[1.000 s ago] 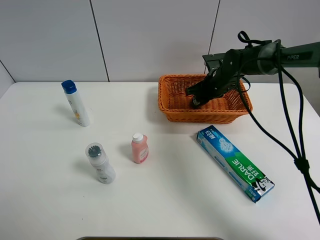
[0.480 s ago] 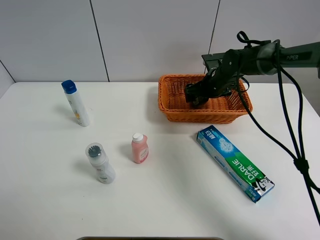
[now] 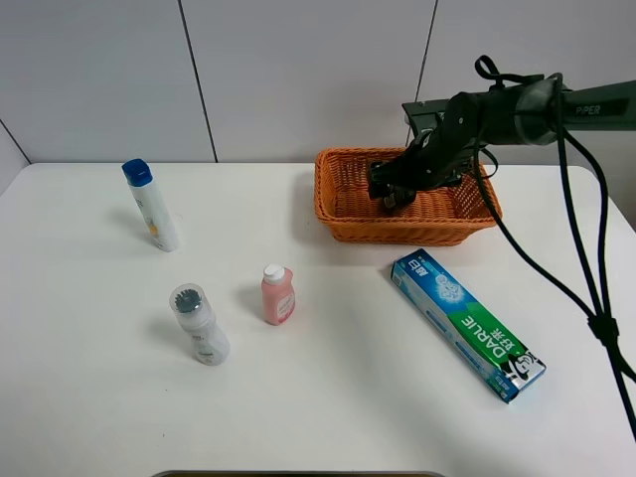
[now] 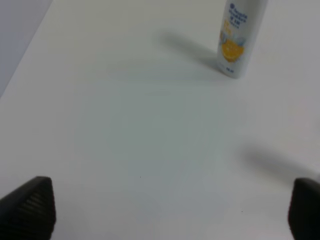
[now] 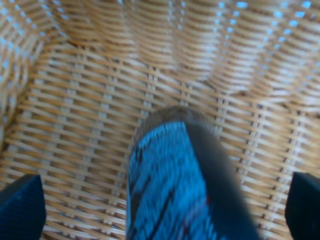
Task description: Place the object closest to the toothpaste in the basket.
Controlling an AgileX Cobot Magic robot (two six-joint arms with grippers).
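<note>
Basket (image 3: 343, 204) holds blue-labelled object (image 5: 175, 185); right hand (image 3: 393, 194) above, spread wide, gripping nothing.

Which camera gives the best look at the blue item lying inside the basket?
The right wrist view: the blue item fills the frame's middle, lying on the basket weave between the open right gripper fingertips, though blurred. In the exterior high view the arm hides it inside the basket. The left wrist view shows none of it.
</note>
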